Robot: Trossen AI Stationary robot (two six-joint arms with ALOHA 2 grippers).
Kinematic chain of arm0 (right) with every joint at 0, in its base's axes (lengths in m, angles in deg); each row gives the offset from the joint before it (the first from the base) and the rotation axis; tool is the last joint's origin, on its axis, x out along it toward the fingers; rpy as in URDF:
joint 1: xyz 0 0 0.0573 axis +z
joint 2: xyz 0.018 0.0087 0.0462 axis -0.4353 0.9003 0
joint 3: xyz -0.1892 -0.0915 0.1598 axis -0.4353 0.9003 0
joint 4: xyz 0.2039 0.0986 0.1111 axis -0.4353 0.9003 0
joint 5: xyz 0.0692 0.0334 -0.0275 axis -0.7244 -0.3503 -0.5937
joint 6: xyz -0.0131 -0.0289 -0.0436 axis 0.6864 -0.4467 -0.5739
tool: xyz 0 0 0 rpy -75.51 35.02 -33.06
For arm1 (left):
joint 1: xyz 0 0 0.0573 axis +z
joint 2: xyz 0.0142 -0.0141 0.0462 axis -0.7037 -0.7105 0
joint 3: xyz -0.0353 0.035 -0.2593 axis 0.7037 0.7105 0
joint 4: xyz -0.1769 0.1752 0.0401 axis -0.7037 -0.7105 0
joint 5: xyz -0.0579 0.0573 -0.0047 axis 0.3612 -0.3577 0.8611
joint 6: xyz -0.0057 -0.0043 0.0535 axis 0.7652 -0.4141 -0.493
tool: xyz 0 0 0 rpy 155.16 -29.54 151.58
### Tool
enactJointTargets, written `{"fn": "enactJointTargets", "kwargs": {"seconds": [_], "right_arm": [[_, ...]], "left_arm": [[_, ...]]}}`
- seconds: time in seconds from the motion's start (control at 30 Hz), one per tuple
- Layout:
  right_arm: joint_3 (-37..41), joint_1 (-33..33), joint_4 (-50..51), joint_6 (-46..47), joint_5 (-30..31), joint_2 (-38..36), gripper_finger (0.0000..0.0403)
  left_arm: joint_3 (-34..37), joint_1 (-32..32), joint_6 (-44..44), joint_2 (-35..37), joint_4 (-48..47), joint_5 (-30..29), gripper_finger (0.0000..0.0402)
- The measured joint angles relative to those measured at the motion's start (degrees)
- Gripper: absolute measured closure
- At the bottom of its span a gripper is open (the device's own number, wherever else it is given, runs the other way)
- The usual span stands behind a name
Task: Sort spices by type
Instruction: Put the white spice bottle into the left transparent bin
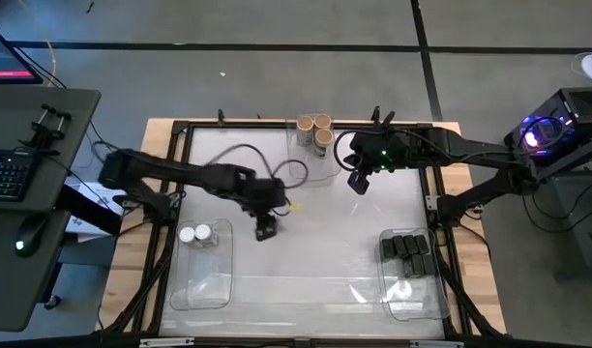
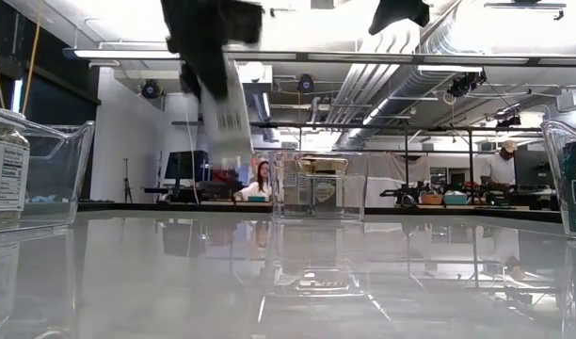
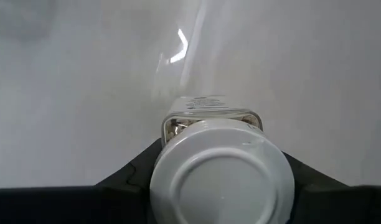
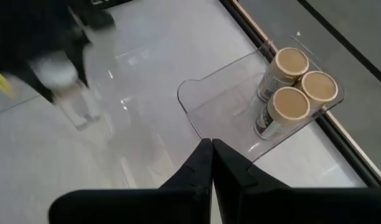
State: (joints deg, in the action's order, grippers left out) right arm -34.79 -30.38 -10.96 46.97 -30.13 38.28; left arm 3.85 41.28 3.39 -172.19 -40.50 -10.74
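Nearest the front edge: a clear bin (image 1: 204,280) at the left with two white-lidded jars (image 1: 194,234) in its far end; a second clear bin (image 1: 417,295) at the right with the black boxes (image 1: 408,253) stacked in its far part.

Mid-table, left of centre: left gripper (image 1: 265,230) clamped on a white-lidded jar (image 3: 221,168), round lid facing the wrist camera, dark fingers (image 3: 131,174) pressed to either side; jar held clear above the white tabletop (image 1: 325,242), blurred in the low view (image 2: 227,113); just beside the left bin, not over it.

Farther back, right of centre: right gripper (image 4: 211,152) raised above the table, fingers pressed together, nothing between them; close to a third clear bin (image 4: 218,102) at the far edge; three tan-lidded jars (image 4: 297,78) upright in that bin, touching one another.

Beyond the table in the low view: room with people at desks (image 2: 260,184).
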Motion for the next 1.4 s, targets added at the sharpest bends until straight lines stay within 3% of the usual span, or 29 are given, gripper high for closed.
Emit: {"fn": "enactJointTargets", "kwargs": {"seconds": [0.23,0.37,0.47,0.63,0.87,1.0,1.13,1.4], "right_arm": [[0.0,-1.1,-1.1,-0.9,-1.4,0.3,0.0403],[0.0,-2.0,-2.5,-2.5,-1.9,0.6,0.0403],[0.0,-2.9,-3.1,-2.9,-4.1,0.8,0.0403],[0.0,-3.3,-3.5,-3.1,-4.5,1.2,0.0403],[0.0,-3.3,-4.0,-2.8,-5.4,1.4,0.0403],[0.0,-3.3,-3.9,-2.0,-5.5,1.4,0.0403],[0.0,-3.3,-5.3,-2.0,-5.5,1.4,0.0403],[0.0,-3.3,-6.6,-1.5,-6.0,1.4,0.0403]], "left_arm": [[0.0,-3.6,-4.2,17.3,-8.4,-4.5,0.0233],[0.2,-10.1,1.0,25.2,-14.9,-6.2,0.0233],[0.2,-17.3,8.0,28.3,-21.4,-10.8,0.0233],[0.6,-27.8,17.8,28.2,-27.9,-20.6,0.0233],[9.8,-33.8,21.8,26.5,-24.8,-18.3,0.0233],[13.6,-34.1,22.2,26.7,-23.8,-18.6,0.0233],[15.6,-32.8,16.9,26.8,-19.6,-18.8,0.0233],[20.1,-28.6,12.6,26.8,-16.0,-15.1,0.0233]]}}
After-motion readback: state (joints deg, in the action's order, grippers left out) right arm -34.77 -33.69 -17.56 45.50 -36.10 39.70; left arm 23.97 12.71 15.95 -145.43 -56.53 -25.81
